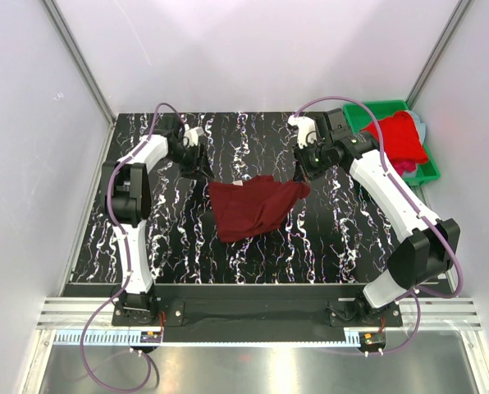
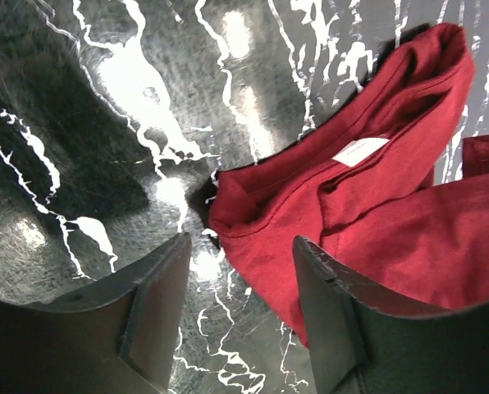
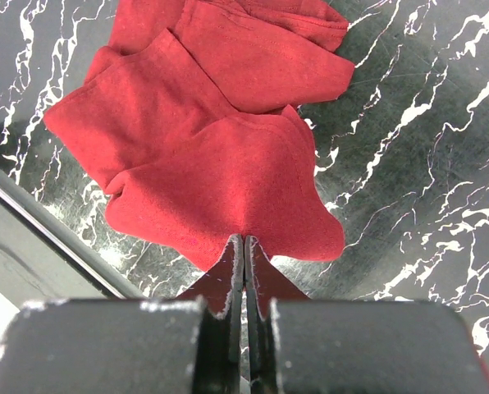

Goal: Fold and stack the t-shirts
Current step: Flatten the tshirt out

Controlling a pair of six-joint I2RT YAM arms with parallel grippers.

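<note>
A dark maroon t-shirt [image 1: 249,207] lies crumpled in the middle of the black marbled table. My right gripper [image 1: 300,178] is shut on its right edge and holds that edge lifted; the right wrist view shows the cloth [image 3: 220,164] pinched at the fingertips [image 3: 244,243]. My left gripper [image 1: 202,168] is open and empty, just left of the shirt's upper left corner. In the left wrist view the collar with a white label [image 2: 355,152] lies ahead of the open fingers [image 2: 158,287]. A bright red shirt [image 1: 396,135] and a bit of pink cloth [image 1: 404,167] sit in the green bin.
The green plastic bin [image 1: 361,115] stands at the back right corner of the table. White walls with metal posts close in the back and sides. A metal rail runs along the near edge by the arm bases.
</note>
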